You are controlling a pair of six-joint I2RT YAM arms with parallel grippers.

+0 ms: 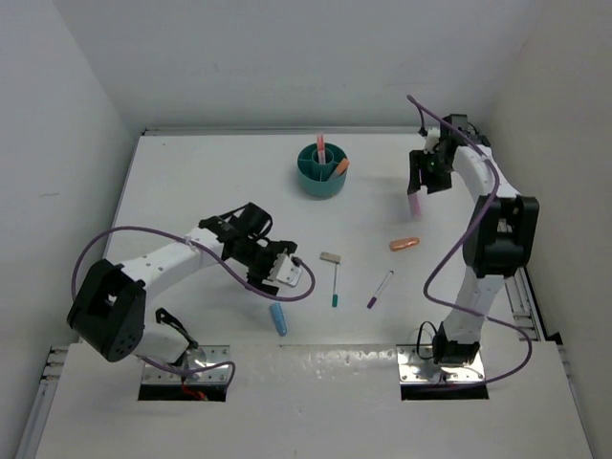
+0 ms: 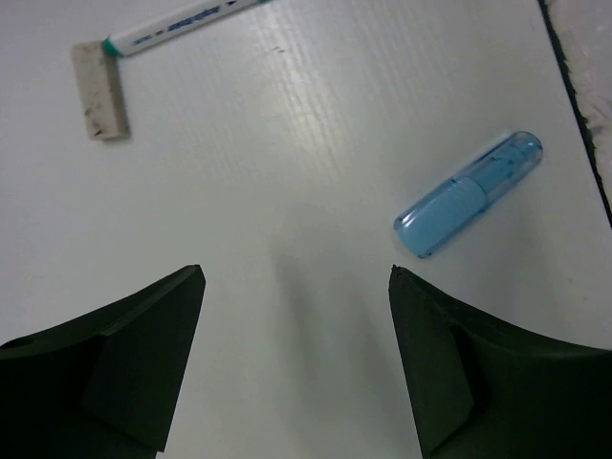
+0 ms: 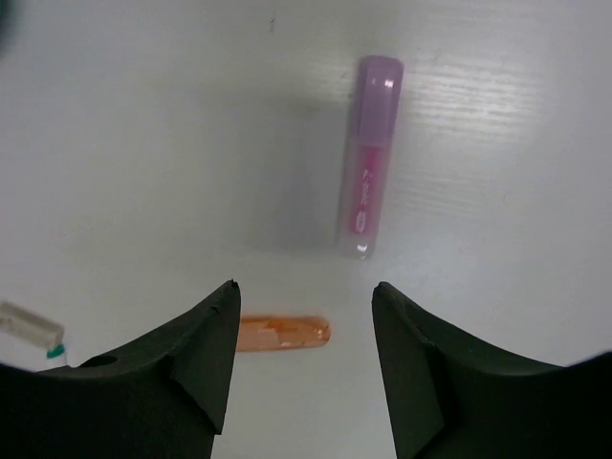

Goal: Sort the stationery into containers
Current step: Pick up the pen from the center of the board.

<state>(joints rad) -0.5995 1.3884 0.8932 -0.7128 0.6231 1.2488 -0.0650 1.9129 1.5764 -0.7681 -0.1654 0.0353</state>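
Near the open left fingers (image 2: 124,373), the blue cylinder (image 2: 469,194) lies diagonally; right fingers (image 3: 172,373) open.

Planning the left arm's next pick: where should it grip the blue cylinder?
Likely across its middle, from straight above: the blue cylinder lies flat, clear on both long sides. Rotate the open left gripper so its jaws span the narrow width.

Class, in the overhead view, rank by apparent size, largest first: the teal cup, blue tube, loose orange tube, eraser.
Largest: teal cup
Next: blue tube and loose orange tube, too alike to rank
Smallest: eraser
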